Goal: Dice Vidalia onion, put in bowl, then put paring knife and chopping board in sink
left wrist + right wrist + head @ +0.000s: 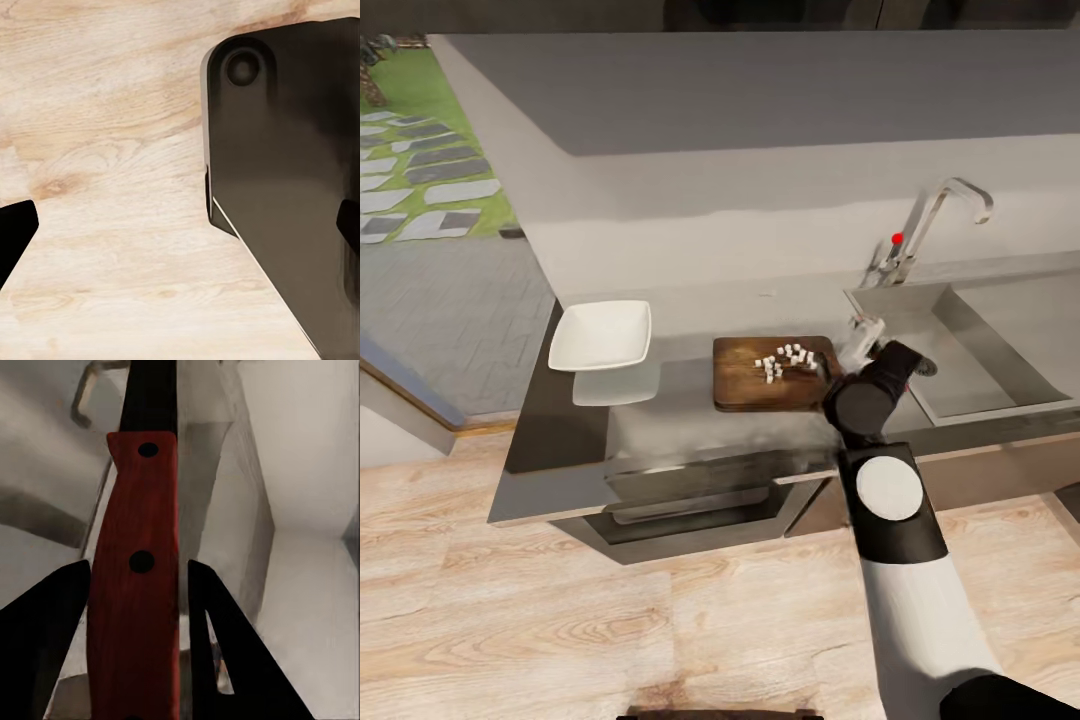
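Right gripper [135, 607] clamps the knife [135, 577] by its red handle (two dark rivets), blade toward the sink [1000, 350]. Left gripper [180, 225] spread wide over wood floor [105, 150]. On the countertop [560, 440] — board [760, 388] beside the sink, white dice [785, 360] on it; bowl [602, 335] apart at its other side.
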You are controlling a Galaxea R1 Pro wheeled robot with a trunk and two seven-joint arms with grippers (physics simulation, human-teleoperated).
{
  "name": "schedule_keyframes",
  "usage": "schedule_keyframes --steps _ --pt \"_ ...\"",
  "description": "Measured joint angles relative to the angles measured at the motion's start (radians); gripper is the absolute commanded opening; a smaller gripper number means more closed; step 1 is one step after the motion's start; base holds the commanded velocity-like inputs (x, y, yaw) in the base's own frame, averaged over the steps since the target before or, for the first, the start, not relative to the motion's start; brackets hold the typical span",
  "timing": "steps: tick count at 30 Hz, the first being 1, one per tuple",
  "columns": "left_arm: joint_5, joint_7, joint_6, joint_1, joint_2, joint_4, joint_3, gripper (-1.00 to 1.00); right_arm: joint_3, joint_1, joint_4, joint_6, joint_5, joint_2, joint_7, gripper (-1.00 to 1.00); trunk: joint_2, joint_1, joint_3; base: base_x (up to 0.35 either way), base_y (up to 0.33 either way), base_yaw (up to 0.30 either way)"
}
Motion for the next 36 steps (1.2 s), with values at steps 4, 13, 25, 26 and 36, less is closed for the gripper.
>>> schedule_keyframes --steps 4,13,25,26,36 --pt "0.001 0.000 0.000 0.000 0.000 0.009 0.000 1.00 -0.157 -0.011 -0.003 0.001 -0.338 -0.079 -0.032 -1.00 0.000 0.000 0.000 0.000 0.000 0.000" --pt "-0.001 0.000 0.002 -0.004 0.001 0.009 0.001 1.00 -0.700 -0.011 0.020 -0.125 -1.271 -0.262 -0.103 -1.00 0.000 0.000 0.000 0.000 0.000 0.000" --pt "0.004 0.002 0.007 -0.020 -0.025 0.014 0.001 1.00 -0.916 -0.010 0.020 -0.176 -1.291 -0.267 0.032 -1.00 0.000 -0.001 0.000 0.155 0.000 0.000" --pt "0.005 0.002 0.008 -0.021 -0.025 0.015 0.002 1.00 -0.927 -0.010 0.019 -0.176 -1.291 -0.267 0.036 -1.00 0.000 -0.001 0.000 0.298 0.000 0.000" --pt "0.006 0.003 0.006 -0.025 -0.026 0.036 0.003 1.00 -0.952 -0.010 0.020 -0.192 -1.286 -0.252 0.075 -1.00 0.000 0.000 0.000 0.223 -0.096 0.000"
